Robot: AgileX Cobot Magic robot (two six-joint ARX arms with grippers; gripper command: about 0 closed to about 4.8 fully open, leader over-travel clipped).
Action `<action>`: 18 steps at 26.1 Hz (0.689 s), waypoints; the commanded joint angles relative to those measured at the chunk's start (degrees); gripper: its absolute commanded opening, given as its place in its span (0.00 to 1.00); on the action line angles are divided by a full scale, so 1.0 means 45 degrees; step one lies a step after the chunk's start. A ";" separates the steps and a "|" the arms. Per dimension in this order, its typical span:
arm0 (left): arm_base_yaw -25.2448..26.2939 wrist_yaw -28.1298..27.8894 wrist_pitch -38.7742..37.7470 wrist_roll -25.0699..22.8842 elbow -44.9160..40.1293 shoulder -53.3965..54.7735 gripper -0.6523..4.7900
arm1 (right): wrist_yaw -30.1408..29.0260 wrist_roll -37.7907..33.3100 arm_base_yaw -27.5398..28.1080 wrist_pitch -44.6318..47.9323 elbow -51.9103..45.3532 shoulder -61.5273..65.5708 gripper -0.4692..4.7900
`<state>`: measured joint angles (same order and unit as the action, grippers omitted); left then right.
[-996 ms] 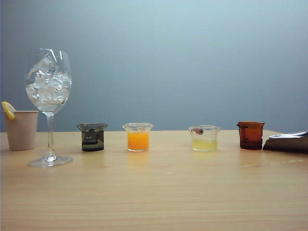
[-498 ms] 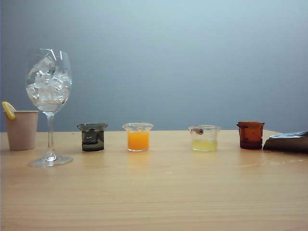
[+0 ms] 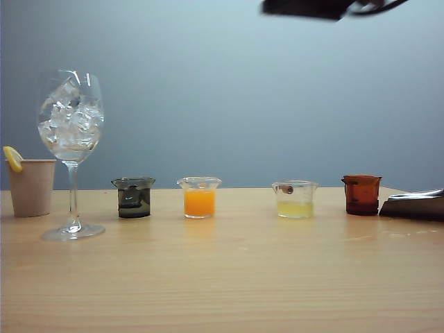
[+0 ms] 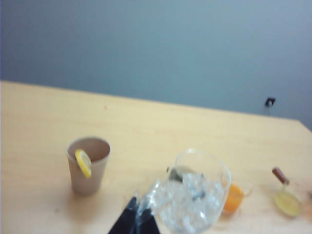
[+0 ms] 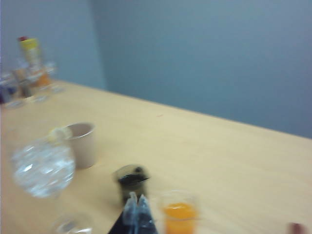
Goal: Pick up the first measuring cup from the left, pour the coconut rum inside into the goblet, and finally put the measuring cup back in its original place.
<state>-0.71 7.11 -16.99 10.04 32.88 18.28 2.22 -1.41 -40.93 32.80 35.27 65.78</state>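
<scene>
The first measuring cup, small and smoky grey with dark-looking coconut rum in it, stands on the wood table just right of the goblet. The goblet is tall, clear and full of ice. In the right wrist view my right gripper is shut and empty, held high above the table, well away from the measuring cup, with the goblet off to one side. My left gripper is shut and empty held high, away from the goblet. A dark blurred arm part shows at the exterior view's top edge.
A beige paper cup with a lemon slice stands left of the goblet. Right of the grey cup stand an orange-filled beaker, a pale yellow one and an amber one. A dark shiny object lies at the right edge. Bottles stand far off.
A dark blurred arm part has come into the exterior view at the top edge, right of middle. The cups and the goblet have not moved.
</scene>
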 commanded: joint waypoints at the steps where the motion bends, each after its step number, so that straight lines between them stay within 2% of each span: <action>1: -0.0024 0.0622 -0.0306 -0.0010 0.0049 0.0087 0.11 | -0.0272 -0.0024 -0.0063 0.1195 0.0063 0.0811 0.08; 5: -0.0073 0.1054 -0.0656 -0.0126 -0.0049 0.0476 0.11 | -0.0189 -0.0019 -0.0068 0.1957 0.0078 0.1991 0.08; 11: -0.0826 0.0588 -0.0423 -0.0097 -0.1389 0.0685 0.11 | -0.0194 -0.0019 -0.0058 0.2127 0.0083 0.2458 0.08; 14: -0.1520 0.0452 0.0646 -0.0083 -0.2817 0.0685 0.11 | -0.0194 -0.0015 -0.0039 0.2181 0.0083 0.2458 0.08; 15: -0.1967 0.0413 0.1656 -0.0039 -0.3682 0.0685 0.11 | -0.0194 -0.0015 -0.0039 0.2191 0.0083 0.2458 0.08; 18: -0.2633 0.0034 0.3181 -0.0034 -0.4765 0.0690 0.11 | -0.0194 -0.0015 -0.0039 0.2205 0.0083 0.2458 0.08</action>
<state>-11.64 8.38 -7.94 9.93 12.60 21.45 1.43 -1.45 -41.10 41.69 35.27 77.06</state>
